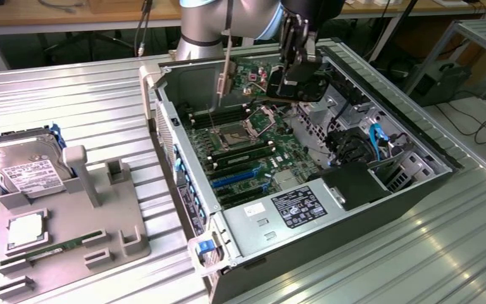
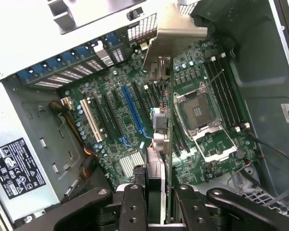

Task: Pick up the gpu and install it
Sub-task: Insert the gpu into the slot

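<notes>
Desk [image 1: 74, 95] carries two groups, well apart. Exterior view's left: holder tray [image 1: 99, 234], hard drive [image 1: 19, 166] standing at its far end, memory stick [image 1: 57, 252] lying flat in a near slot. Exterior view's right: open computer case [image 1: 412, 190], motherboard [image 1: 252, 152] on its floor, power supply [image 1: 290, 212] at its near end. Gripper [image 2: 158, 192] holds gpu [image 2: 159, 134] edge-on above the motherboard, over the case's far end

arm [image 1: 199, 25]: silver-grey tube, bluish joint ring | gripper [image 2: 157, 195]: black, jointed links, round screw heads
</notes>
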Controlling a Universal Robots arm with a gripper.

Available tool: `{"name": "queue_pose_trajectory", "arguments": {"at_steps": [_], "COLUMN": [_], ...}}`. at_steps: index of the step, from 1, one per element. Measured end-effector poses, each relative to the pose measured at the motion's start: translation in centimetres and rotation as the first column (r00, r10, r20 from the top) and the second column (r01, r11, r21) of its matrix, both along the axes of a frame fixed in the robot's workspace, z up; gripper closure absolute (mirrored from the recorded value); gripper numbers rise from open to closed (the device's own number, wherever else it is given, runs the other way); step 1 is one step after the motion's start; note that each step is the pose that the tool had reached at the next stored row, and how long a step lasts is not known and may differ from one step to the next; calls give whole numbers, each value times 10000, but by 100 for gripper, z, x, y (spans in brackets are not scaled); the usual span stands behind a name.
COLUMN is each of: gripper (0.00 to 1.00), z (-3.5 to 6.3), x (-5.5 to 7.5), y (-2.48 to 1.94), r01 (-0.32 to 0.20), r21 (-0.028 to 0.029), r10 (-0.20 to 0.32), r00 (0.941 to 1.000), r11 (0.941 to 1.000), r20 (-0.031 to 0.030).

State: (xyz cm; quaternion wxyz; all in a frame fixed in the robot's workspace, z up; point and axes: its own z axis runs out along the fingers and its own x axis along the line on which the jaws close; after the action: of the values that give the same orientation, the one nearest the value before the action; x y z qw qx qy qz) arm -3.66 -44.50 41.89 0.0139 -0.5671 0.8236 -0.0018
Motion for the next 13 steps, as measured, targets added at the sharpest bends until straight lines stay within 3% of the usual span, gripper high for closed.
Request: {"name": "queue_pose_trajectory", "arguments": {"at_steps": [5, 13], "gripper": [73, 73], "z": [0, 0], "x": [0, 0], "y": [0, 0], "r01": [-1003, -1900], "r21": [0, 0], "r10": [1003, 1900], "r00": [9950, 9818], "r11": [9950, 9818], "r20": [0, 0]}}
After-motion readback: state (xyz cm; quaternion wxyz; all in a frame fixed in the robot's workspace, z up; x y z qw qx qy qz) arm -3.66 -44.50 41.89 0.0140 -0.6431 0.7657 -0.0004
